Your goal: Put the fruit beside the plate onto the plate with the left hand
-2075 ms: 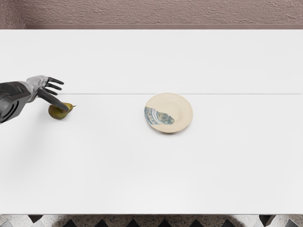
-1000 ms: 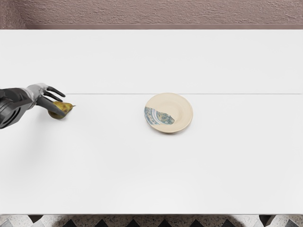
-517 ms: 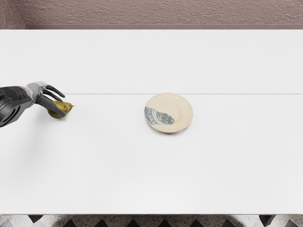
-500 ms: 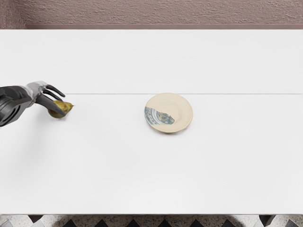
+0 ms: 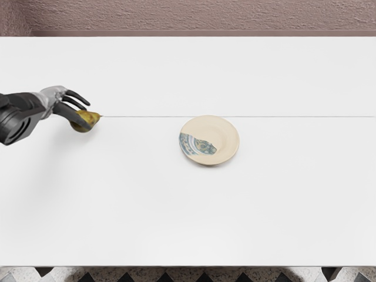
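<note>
Change: the pear (image 5: 86, 121) now sits higher and slightly further right than half a second ago, apparently lifted off the table (image 5: 188, 200).
Fingers: the left hand (image 5: 61, 103) has its fingers curled round the pear.
Pear: far left, well apart from the plate (image 5: 226, 132).
Meaning: the grasp seems to hold; the carry to the plate remains.

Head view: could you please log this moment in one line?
left hand: shut on pear | pear: left of plate, apart | right hand: unseen
</note>
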### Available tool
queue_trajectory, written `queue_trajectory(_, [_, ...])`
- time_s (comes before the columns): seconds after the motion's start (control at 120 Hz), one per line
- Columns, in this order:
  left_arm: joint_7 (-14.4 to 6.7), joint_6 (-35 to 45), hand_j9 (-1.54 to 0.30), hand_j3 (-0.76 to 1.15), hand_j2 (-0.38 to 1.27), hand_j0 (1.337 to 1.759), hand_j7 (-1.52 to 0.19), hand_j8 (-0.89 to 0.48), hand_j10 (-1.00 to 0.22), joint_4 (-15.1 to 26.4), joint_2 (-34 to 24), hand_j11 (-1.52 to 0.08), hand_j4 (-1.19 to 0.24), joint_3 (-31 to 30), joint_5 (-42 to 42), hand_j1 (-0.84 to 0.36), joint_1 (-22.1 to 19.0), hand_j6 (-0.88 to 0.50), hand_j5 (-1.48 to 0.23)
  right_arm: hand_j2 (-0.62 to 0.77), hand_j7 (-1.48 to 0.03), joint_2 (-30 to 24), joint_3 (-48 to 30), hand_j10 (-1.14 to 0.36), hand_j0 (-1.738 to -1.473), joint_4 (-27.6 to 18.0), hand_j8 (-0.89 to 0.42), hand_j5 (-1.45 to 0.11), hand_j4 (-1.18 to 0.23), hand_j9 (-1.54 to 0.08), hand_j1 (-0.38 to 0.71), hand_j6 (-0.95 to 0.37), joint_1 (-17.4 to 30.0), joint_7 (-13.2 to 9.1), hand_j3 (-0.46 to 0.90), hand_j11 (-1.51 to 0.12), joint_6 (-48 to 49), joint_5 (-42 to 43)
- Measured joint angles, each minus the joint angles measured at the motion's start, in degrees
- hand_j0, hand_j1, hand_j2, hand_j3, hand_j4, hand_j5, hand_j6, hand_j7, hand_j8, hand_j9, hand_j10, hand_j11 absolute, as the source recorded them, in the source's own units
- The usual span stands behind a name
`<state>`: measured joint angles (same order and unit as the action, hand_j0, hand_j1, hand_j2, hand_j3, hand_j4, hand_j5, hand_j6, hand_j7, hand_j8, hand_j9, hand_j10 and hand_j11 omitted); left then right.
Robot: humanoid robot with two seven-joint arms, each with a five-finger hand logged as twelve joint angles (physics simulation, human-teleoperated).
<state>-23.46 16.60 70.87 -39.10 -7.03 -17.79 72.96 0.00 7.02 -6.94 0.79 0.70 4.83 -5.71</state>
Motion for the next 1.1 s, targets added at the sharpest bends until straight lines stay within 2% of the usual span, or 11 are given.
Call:
queue_trajectory(0.508, [-0.01,-0.13,-0.85,0.00,0.53,1.657,-0.84,-0.40,-0.52,-0.57,5.15,-0.86,-0.62,5.22,0.15,-0.32,-0.36,-0.47,-0.90,0.00,0.00,0.00,0.01,0.00,-1.658,0.00,0.00,0.00,0.00,0.00,-0.35,0.00,0.00,0.00,0.00,0.00,0.00,0.00])
queue_trajectory(0.625, [-0.02,-0.16,-0.85,0.00,0.49,1.657,-0.84,-0.40,-0.52,-0.78,5.71,-0.86,-0.62,6.26,0.08,-0.31,-0.48,-0.47,-0.90,0.00,0.00,0.00,0.01,0.00,-1.658,0.00,0.00,0.00,0.00,0.00,-0.35,0.00,0.00,0.00,0.00,0.00,0.00,0.00])
queue_trajectory(1.1, [-0.43,-0.17,-0.85,0.00,0.51,1.657,-0.85,-0.39,-0.52,-1.30,11.31,-0.85,-0.63,9.75,0.16,-0.32,-0.36,-0.47,-0.89,0.00,0.00,0.00,0.00,0.00,-1.658,0.00,0.00,0.00,0.00,0.00,-0.35,0.00,0.00,0.00,0.00,0.00,0.00,0.00])
